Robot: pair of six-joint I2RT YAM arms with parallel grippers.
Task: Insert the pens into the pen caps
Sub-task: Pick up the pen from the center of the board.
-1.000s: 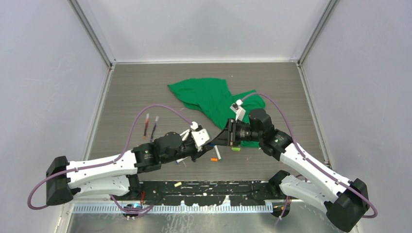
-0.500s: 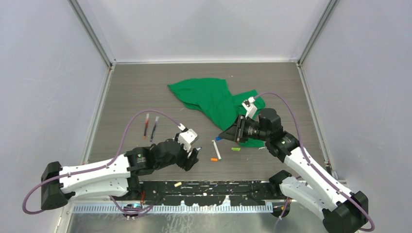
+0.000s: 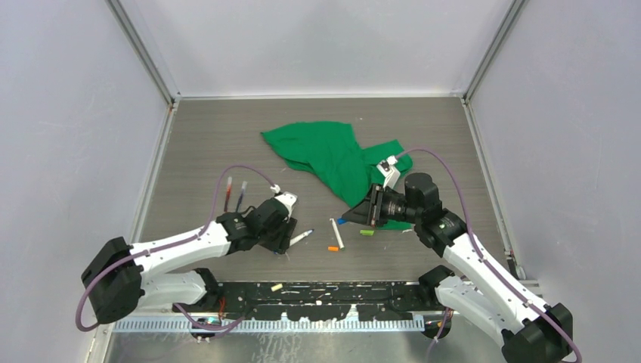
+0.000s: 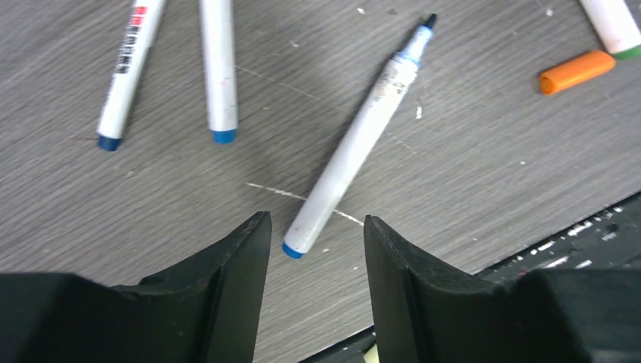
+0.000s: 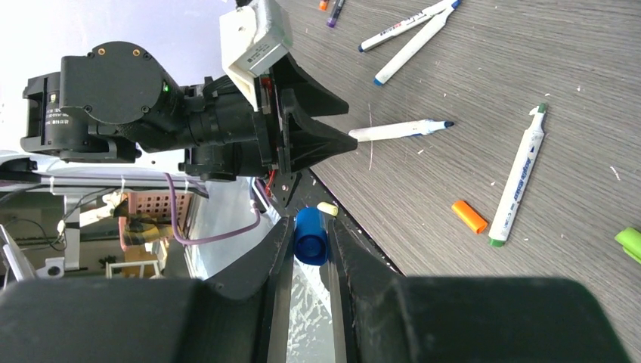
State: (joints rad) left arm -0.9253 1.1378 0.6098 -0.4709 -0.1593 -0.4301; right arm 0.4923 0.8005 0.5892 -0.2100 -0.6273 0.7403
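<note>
My left gripper (image 4: 314, 223) is open low over the table, and nothing is gripped. A white pen with a blue end and bare blue tip (image 4: 355, 140) lies flat, its blue end just between the fingertips. The top view shows this pen (image 3: 301, 237) right of the left gripper (image 3: 286, 240). My right gripper (image 5: 310, 223) is shut on a blue pen cap (image 5: 310, 236), held above the table (image 3: 342, 221). A green-tipped pen (image 3: 336, 232) lies between the arms, with an orange cap (image 3: 332, 248) and a green cap (image 3: 366, 232) nearby.
A green cloth (image 3: 325, 151) is crumpled at the back centre, partly under the right arm. Two capped pens (image 3: 234, 197) lie at the left. Two more blue-ended pens (image 4: 219, 68) lie by the left gripper. A yellow cap (image 3: 277, 287) sits on the black front rail.
The left gripper opened and pulled back leftwards from the right gripper; the blue-tipped pen now lies on the table. The right gripper drew slightly right, still gripping the blue cap.
</note>
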